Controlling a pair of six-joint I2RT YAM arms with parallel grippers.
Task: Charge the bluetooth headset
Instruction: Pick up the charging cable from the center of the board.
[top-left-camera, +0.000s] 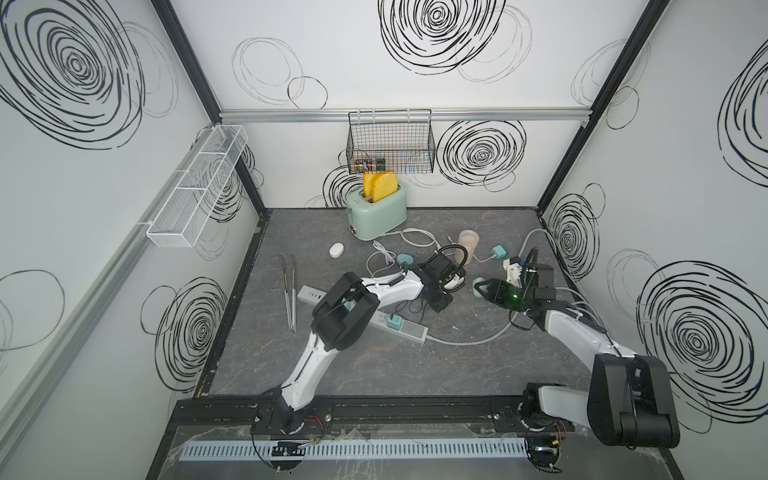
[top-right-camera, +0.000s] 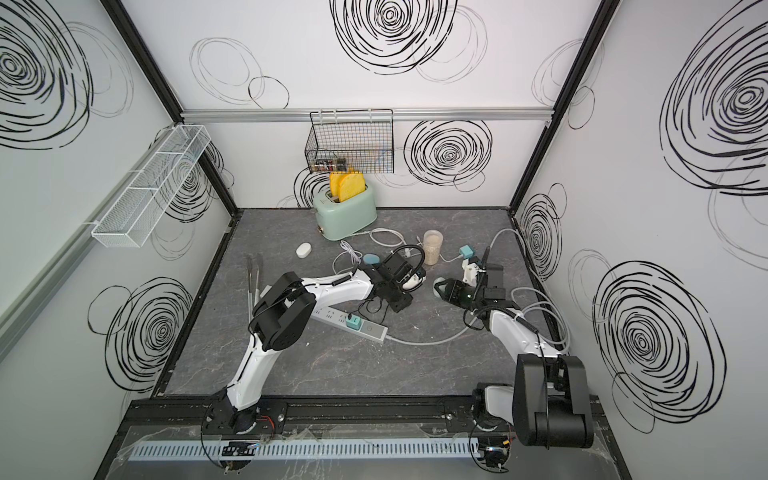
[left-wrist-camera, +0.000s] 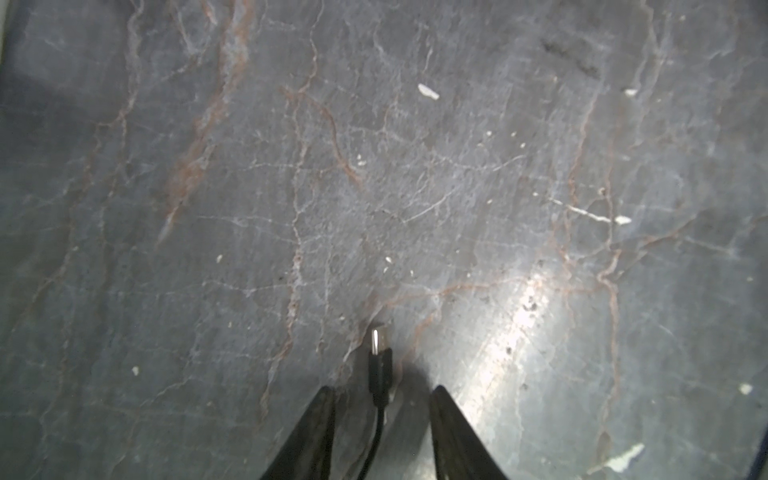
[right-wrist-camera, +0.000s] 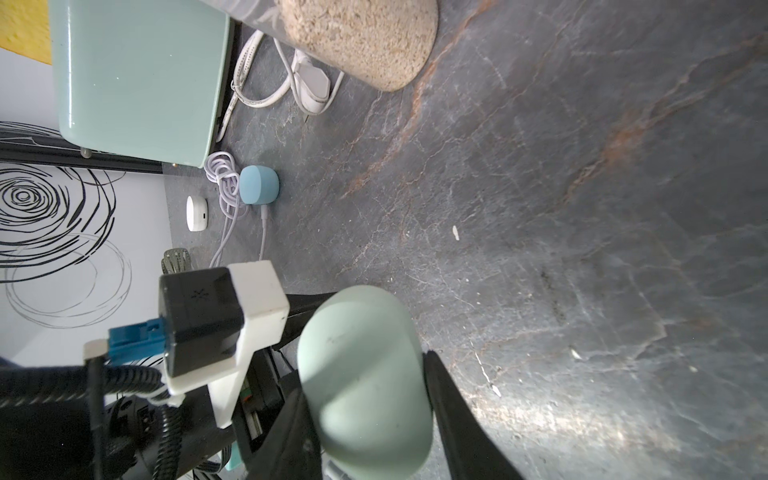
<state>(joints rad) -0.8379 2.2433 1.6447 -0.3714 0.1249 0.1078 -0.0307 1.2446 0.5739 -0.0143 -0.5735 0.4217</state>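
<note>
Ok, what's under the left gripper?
A black USB cable plug with a silver tip lies on the grey marble-patterned table, between the open fingers of the left gripper. Where the cable runs is hidden beneath it.

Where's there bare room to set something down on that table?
Bare: the front strip of grey marbled table between white power strip and black front rail; the back-left corner beside the mint-green toaster. Crowded: the cable-strewn middle.
</note>
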